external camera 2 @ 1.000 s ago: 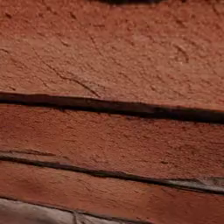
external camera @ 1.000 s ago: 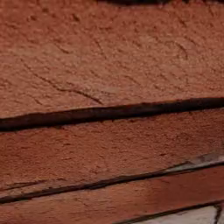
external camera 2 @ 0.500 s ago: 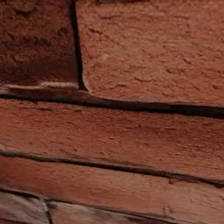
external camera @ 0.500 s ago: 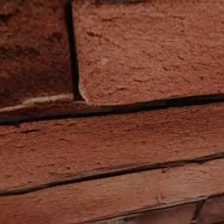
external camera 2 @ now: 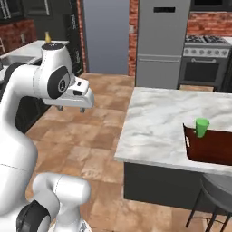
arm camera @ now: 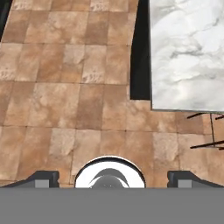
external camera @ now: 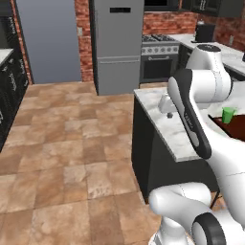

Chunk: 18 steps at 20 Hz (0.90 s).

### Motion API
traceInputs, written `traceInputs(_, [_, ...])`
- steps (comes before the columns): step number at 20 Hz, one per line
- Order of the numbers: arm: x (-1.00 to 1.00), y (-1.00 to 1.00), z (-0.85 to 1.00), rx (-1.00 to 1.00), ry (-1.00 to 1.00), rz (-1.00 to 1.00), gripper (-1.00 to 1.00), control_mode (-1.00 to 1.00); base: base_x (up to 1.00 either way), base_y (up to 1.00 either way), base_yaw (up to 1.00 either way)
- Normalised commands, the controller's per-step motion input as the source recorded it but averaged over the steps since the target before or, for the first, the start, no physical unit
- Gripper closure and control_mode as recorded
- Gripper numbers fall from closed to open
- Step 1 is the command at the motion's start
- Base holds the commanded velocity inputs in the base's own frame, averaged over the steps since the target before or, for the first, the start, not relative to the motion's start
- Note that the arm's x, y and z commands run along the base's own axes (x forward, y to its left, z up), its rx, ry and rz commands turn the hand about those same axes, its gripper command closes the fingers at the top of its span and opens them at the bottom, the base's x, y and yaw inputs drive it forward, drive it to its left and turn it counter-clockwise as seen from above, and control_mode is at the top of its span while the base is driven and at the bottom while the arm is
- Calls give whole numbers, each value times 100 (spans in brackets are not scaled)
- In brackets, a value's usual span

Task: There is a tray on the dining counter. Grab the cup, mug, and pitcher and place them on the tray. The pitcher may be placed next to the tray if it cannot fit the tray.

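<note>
One item out of three looks sorted so far, judging by what's on the island.

Nearest is the gripper (arm camera: 112,179): it hangs over the tiled floor (arm camera: 65,100) just off the near edge of the dining counter (external camera 2: 167,122), pointing down, fingers spread wide with nothing between them. My read is that it's carried high and empty because the robot is between pickups, on its way to fetch something rather than drop something off. In the right base view the hand (external camera 2: 72,97) sits well out to the side of the counter, over floor, not above the marble at all.

Next out, the counter itself: a white top with grey veins on a dark base, with a stool (external camera 2: 217,190) tucked in at its near right corner.

Toward the right end of that top is the tray (external camera 2: 210,147), dark reddish-brown wood with raised edges and a white cut-out handle at the short end. The cup (external camera 2: 201,128) stands upright in it near that handle end, a small bright green tapered tumbler with no handle. It probably went in at the end to leave room for the others.

I can't pick out the mug or pitcher anywhere here, so those are still to do.

Farthest back: fridge (external camera 2: 165,41) and stove (external camera 2: 204,63) against the brick wall.
</note>
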Motion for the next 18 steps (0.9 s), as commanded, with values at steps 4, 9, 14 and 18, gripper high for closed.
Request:
traceInputs(4, [0, 0, 0, 0, 0, 0, -100, 100, 84, 100, 0])
traceInputs(9, [0, 0, 0, 0, 0, 0, -100, 100, 95, 100, -1])
traceInputs(14, [0, 0, 0, 0, 0, 0, -100, 100, 100, 46, -16])
traceInputs(18, [0, 0, 0, 0, 0, 0, -100, 100, 100, 6, -12])
